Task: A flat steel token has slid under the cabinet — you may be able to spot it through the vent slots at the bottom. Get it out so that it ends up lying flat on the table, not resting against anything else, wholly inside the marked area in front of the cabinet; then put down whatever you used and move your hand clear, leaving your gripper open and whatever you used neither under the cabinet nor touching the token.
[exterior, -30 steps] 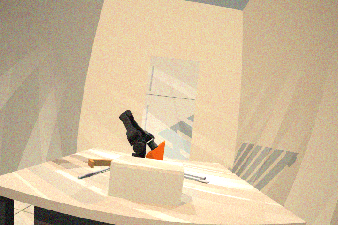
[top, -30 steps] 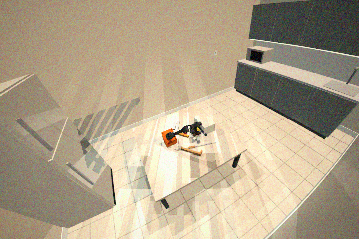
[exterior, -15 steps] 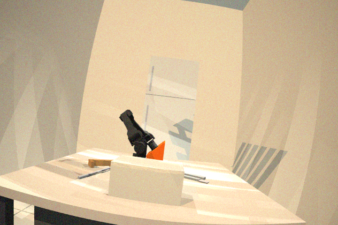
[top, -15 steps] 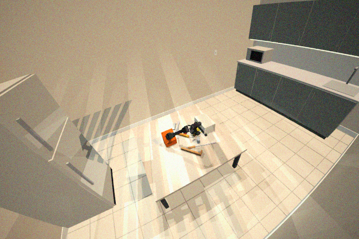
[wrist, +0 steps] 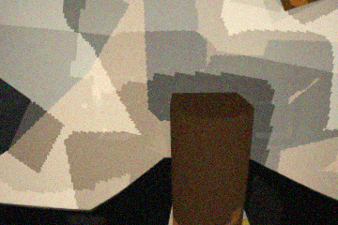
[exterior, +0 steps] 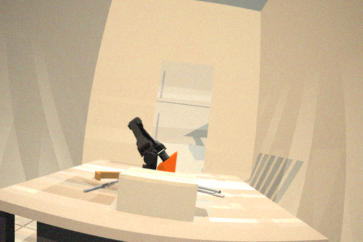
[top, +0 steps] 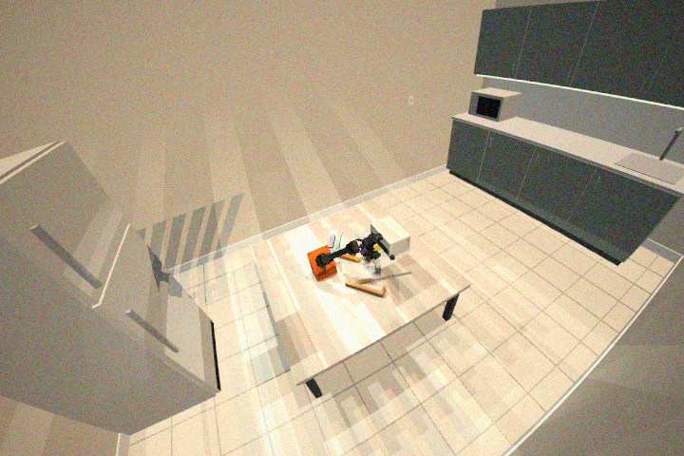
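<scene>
My gripper is shut on a brown wooden handle, whose blunt end stands up between the black fingers in the wrist view. A bit of yellow shows beside it low in that view. The gripper is just in front of the cream cabinet; the cabinet hides it in the exterior view. The far end of the held tool is not clear. The steel token cannot be made out in any view. The vent slots and the marked area are hidden or too small to tell.
A hooked orange-brown stick and a thin grey rod lie on the table. An orange bar lies near the orange base. Pale grey bars lie towards the wall.
</scene>
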`<state>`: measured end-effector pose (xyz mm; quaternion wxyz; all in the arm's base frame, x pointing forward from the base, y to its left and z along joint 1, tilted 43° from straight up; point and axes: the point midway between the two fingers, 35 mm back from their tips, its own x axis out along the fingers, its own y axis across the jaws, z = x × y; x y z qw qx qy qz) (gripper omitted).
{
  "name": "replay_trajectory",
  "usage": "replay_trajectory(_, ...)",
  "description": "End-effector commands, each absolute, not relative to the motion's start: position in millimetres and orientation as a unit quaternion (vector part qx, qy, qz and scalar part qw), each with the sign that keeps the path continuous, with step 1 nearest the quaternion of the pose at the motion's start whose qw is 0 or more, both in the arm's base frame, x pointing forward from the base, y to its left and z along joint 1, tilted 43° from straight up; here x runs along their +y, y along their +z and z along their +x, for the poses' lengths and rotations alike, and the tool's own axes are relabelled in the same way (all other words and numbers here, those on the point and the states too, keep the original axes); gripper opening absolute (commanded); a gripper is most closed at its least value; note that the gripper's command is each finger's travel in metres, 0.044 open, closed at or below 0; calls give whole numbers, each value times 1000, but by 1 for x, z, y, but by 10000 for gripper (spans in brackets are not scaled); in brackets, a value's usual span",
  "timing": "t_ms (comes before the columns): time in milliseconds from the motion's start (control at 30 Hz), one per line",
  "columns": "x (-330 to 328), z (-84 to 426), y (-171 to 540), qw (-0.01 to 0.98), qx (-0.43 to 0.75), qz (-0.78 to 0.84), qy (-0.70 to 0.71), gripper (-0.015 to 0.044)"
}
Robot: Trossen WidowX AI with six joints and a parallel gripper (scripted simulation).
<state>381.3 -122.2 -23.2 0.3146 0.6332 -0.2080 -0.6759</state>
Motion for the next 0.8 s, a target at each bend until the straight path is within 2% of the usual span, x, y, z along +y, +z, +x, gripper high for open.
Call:
replay_trajectory(0,-123,376,-24,315,-206,631,-678,0)
replay_trajectory(767,-127,354,-21,316,-206,631,-678,0)
